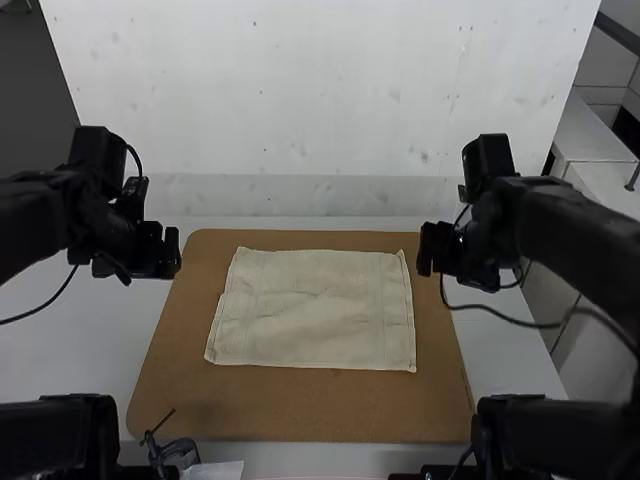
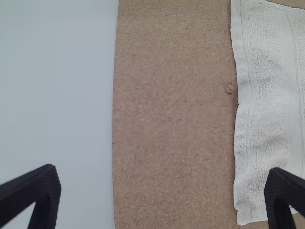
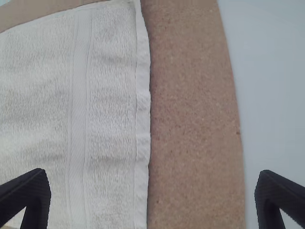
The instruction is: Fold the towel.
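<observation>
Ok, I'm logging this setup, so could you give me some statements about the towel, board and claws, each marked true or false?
The towel lies spread on the brown board. True.
The towel hangs over the board's edge. False: it lies wholly within the board.
The left claw and right claw are both open. True.
The right claw grips a towel corner. False: it holds nothing.

We could pass over the board [image 1: 300,412] on every side of the towel [image 1: 313,310], with most room on its near side. Beyond its left edge, the left gripper [image 1: 172,252] takes up room; by its far right corner, the right gripper [image 1: 427,248] does, with a looping cable [image 1: 540,326] farther right.
</observation>
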Controlling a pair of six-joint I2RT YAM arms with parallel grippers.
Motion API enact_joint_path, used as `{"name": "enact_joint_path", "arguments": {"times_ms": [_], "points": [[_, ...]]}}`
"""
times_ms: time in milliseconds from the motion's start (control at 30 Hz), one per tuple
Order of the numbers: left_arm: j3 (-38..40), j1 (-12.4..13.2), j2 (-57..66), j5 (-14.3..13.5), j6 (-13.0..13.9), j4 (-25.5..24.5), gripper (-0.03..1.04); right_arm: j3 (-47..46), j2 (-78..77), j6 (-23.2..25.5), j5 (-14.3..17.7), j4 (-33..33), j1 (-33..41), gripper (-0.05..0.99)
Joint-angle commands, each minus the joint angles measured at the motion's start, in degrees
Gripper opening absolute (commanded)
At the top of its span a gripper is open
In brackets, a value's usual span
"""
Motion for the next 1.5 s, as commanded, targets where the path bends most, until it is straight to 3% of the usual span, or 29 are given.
{"name": "enact_joint_path", "arguments": {"times_ms": [0, 200, 433, 633, 800, 967, 1133, 1233, 1467], "points": [[5.0, -1.9, 7.8, -0.4, -0.3, 2.7, 0.95, 4.9, 9.8, 0.2, 1.1, 3.5, 0.2, 0.93], [11.2, -5.3, 17.5, -3.1, -0.7, 4.2, 0.95, 14.3, 28.7, 2.6, 1.1, 5.7, 0.1, 0.93], [12.8, -7.7, 19.7, -3.2, -0.9, 6.3, 0.95, 24.8, 45.0, 2.5, 3.4, 7.9, 2.1, 0.90], [12.8, -8.4, 20.4, -3.7, -0.5, 8.6, 0.95, 33.3, 55.7, 2.5, 3.8, 7.3, 3.2, 0.90], [13.5, -7.3, 22.3, -3.7, 0.2, 9.7, 0.95, 37.4, 60.8, 2.7, 3.9, 7.5, 4.6, 0.88], [13.6, -6.6, 25.7, -3.3, 0.6, 11.3, 0.95, 40.3, 64.2, 3.1, 3.8, 6.2, 4.5, 0.61], [14.4, -6.6, 31.0, -3.1, 0.7, 13.6, 0.95, 40.5, 66.8, 3.8, 3.9, 6.0, 5.4, 0.20], [16.8, -6.7, 35.3, -2.8, 0.5, 13.5, 0.95, 40.6, 67.3, 3.8, 4.8, 5.9, 5.4, 0.03], [25.3, -8.4, 47.6, -2.9, -1.2, 13.5, 0.95, 39.7, 67.0, 3.8, 5.4, 5.7, 5.4, 0.01]]}}
